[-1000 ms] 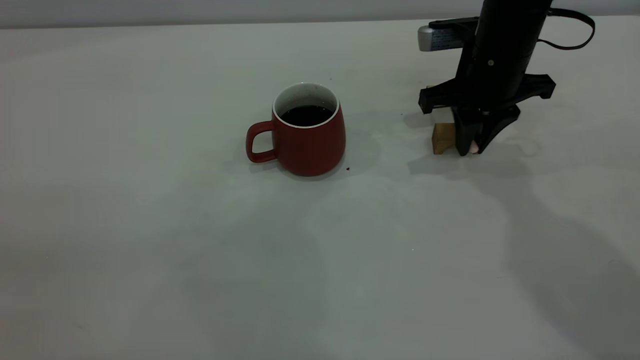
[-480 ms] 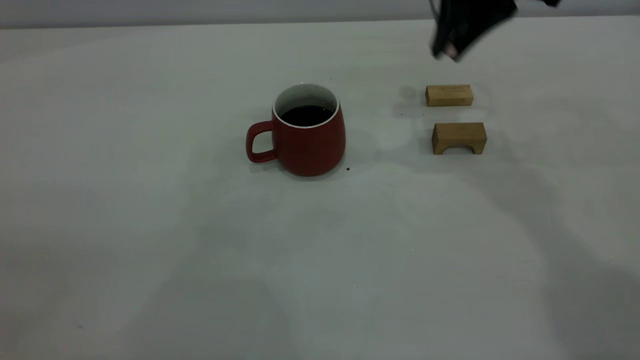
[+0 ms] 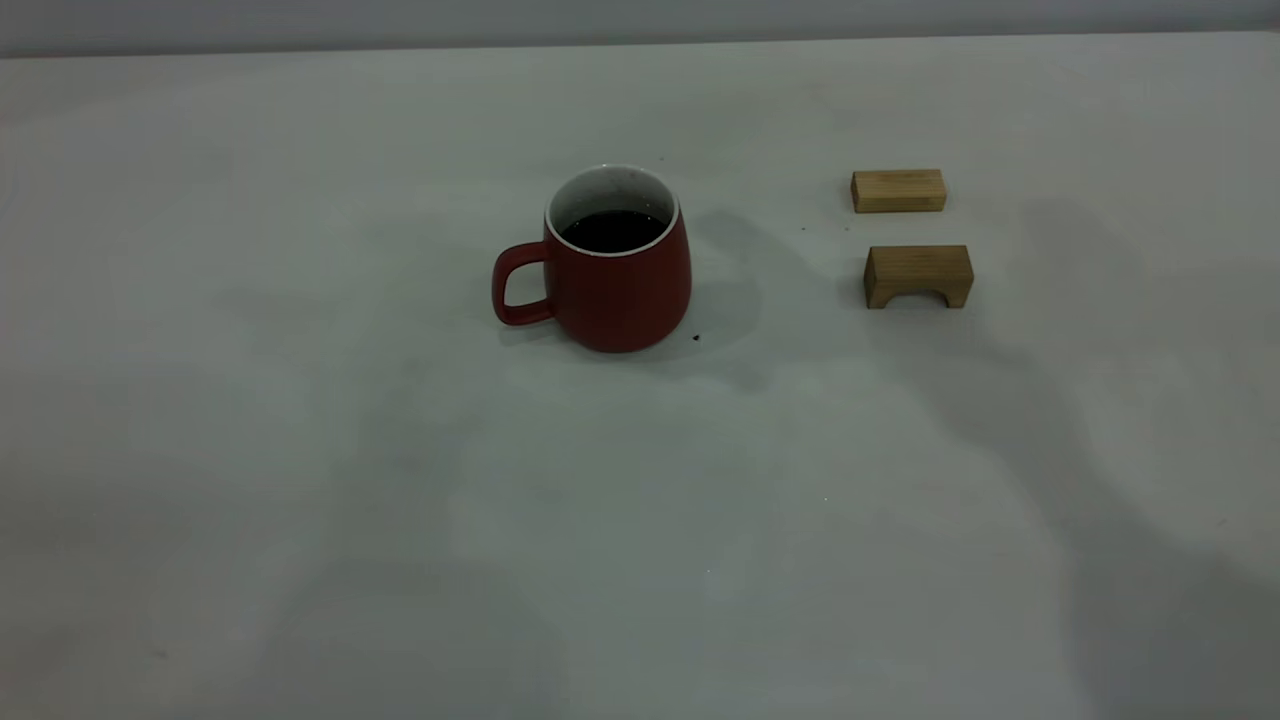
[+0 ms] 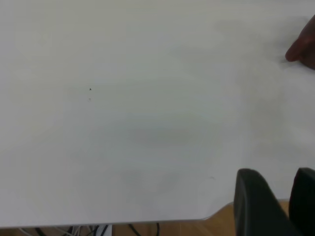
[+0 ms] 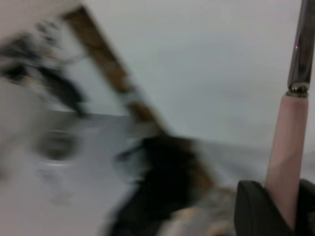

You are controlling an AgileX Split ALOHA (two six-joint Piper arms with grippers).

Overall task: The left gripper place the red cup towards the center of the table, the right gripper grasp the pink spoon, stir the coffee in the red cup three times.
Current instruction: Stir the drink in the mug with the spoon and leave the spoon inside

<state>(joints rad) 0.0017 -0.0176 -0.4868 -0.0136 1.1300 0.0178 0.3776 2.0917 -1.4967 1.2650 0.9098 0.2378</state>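
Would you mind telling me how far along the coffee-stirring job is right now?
Done: the red cup stands mid-table, coffee inside, no claw on it. In hand: the right claw, out of the exterior view, is shut on the pink spoon. Left: bringing the spoon to the cup and stirring three times. The left claw sits at the table edge.

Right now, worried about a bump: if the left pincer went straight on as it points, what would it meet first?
Likely just the bare table; the left pincer aims across it, and the red cup seems off that line, though depth is unclear.
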